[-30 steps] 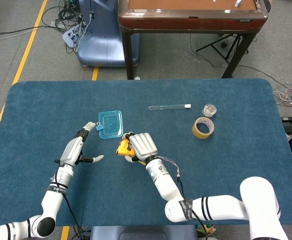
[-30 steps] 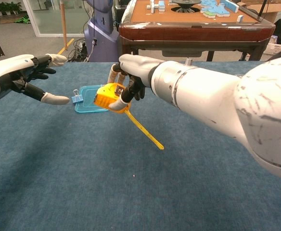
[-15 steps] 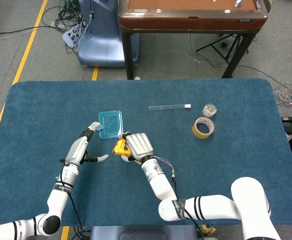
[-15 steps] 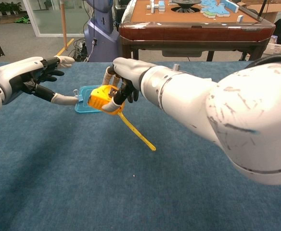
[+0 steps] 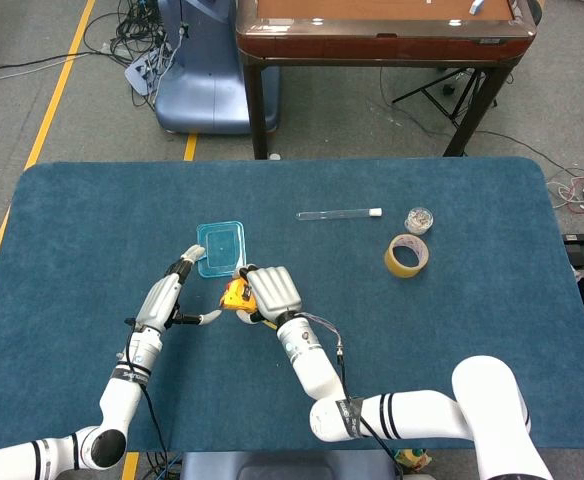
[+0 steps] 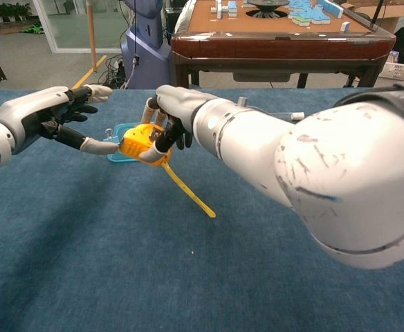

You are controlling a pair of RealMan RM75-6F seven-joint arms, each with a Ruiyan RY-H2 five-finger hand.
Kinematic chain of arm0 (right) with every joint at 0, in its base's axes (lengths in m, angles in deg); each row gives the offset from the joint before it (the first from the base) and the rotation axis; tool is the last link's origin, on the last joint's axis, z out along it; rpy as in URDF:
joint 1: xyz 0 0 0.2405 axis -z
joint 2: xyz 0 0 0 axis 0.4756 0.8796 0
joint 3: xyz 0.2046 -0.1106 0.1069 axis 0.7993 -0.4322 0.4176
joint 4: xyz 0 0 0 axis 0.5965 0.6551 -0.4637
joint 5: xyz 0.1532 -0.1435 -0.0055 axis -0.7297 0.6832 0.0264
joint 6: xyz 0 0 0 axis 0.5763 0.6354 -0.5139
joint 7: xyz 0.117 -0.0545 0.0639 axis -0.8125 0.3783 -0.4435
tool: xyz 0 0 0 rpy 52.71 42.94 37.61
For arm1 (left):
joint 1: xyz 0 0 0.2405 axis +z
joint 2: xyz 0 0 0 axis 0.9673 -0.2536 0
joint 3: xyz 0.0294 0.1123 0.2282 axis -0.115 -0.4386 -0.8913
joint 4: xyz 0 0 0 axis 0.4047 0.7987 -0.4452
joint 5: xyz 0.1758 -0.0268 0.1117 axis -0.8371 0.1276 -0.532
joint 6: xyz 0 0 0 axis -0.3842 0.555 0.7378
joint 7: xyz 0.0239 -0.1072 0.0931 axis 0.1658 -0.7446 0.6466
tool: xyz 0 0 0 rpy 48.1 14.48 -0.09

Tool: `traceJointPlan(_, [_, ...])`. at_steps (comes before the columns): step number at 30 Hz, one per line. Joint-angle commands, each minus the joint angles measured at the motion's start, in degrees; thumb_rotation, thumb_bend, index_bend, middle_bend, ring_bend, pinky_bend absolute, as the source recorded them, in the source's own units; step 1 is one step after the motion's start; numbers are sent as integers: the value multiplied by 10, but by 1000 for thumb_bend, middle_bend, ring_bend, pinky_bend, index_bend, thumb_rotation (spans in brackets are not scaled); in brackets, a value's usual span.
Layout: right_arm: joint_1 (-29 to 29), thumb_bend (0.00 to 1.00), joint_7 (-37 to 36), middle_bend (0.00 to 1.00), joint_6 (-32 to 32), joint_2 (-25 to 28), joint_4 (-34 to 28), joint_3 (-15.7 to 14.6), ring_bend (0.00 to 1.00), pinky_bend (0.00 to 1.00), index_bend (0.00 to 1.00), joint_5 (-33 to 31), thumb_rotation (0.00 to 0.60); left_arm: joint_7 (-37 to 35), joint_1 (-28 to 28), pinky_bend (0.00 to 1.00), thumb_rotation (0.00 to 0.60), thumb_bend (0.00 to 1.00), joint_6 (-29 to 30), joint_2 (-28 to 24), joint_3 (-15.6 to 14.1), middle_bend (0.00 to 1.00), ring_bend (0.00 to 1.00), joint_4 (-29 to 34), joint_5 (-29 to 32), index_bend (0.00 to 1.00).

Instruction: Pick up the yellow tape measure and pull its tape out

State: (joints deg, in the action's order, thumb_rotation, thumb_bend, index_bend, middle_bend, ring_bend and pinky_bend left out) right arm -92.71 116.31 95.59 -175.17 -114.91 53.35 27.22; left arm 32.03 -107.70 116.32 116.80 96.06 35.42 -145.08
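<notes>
Table inventory — counted by kind:

One yellow tape measure (image 5: 235, 294), with one yellow tape (image 6: 188, 195) drawn out of it.
One clear blue plastic box (image 5: 221, 247), with one binder clip (image 6: 108, 133) at its edge.
One glass tube (image 5: 338, 213).
One small clear jar (image 5: 418, 220).
One roll of brown tape (image 5: 407, 256).
Two robot hands — left hand (image 5: 168, 299), right hand (image 5: 271, 291).

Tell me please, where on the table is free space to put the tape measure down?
Bare cloth lies along the near edge of the table, right of the right robot hand, below the tape roll. The far-left corner is bare too. It is crowded around the tape measure, between the left robot hand and the blue lid.
</notes>
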Motion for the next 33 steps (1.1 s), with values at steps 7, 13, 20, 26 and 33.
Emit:
traceJointPlan(7, [-7,634,-7,668,-8,-13,19,3,633,469,654,3,600,-5,0,0,600,119,1,1,3,0,0,0,3,0])
traceJointPlan(13, [-10,634,-17,668,-13,-21,30,6,633,469,653,8,600,-8,-1,0,600,119,-1,3,3,0,0,-1,5,0])
traceJointPlan(20, [-10,634,-24,668,-18,-24,33,7,633,469,653,14,600,-9,-2,0,600,119,-2,5,3,0,0,-3,8,0])
traceJointPlan(26, [-6,635,-31,668,-21,-20,28,6,633,469,654,19,600,-6,-2,0,600,119,0,5,3,0,0,-6,9,0])
traceJointPlan(33, [-1,639,-34,668,-22,-13,19,2,638,469,657,24,600,-2,-2,0,600,119,2,4,2,0,0,-9,10,0])
